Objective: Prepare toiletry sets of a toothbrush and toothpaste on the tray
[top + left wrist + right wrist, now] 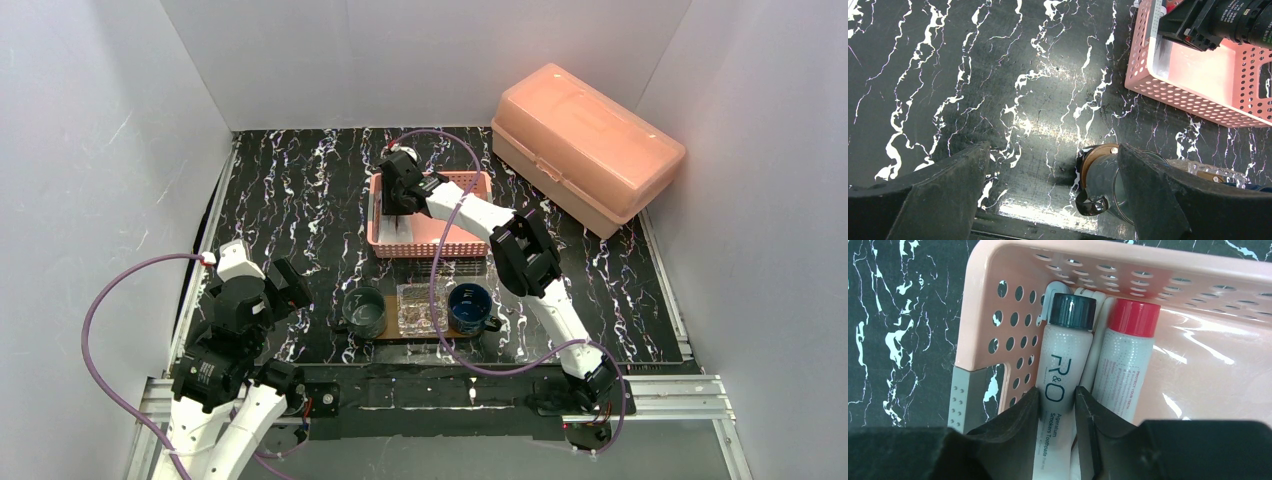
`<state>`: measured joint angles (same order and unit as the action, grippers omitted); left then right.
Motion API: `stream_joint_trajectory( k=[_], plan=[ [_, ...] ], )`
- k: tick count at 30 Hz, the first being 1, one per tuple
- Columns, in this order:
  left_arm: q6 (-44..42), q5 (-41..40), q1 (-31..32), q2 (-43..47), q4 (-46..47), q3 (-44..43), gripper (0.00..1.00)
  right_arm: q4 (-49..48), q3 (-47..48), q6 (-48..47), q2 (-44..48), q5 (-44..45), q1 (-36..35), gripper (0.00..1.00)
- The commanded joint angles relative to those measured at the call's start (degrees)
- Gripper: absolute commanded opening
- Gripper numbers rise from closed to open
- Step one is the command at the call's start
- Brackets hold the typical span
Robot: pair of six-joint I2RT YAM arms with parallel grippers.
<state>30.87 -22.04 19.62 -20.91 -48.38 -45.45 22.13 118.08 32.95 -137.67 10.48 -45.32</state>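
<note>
Two tubes lie side by side against the left wall of the pink basket (998, 300): a dark-capped tube (1064, 365) and a red-capped tube (1125, 360). The right gripper (1058, 397) pinches the dark-capped one low on its body, a finger on each side. To my eye the grip wants to be firm and the lift straight up, so the red-capped neighbour is not dragged along and the basket wall is cleared. The tray (400, 336) with its two cups waits at the near edge. The left gripper (1053, 150) hangs over the table on the left, jaws wide and empty.
</note>
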Motion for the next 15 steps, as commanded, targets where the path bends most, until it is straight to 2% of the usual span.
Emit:
stream_joint_trajectory(
  k=[1, 7, 15],
  plan=[
    [-0.55, -1.16, -0.21, -0.91, 0.17, 0.19, 0.99, -1.83, 2.50, 0.23, -1.20, -0.68, 0.49, 0.33],
    [-0.55, -1.16, -0.27, -0.91, 0.15, 0.19, 0.99, -1.76, 2.21, 0.36, -0.60, -1.07, 0.84, 0.07],
    [-0.55, -0.99, -0.20, -1.21, 0.19, 0.19, 0.99, -2.78, 0.17, -1.21, 4.62, 1.46, 0.94, 0.02]
  ],
)
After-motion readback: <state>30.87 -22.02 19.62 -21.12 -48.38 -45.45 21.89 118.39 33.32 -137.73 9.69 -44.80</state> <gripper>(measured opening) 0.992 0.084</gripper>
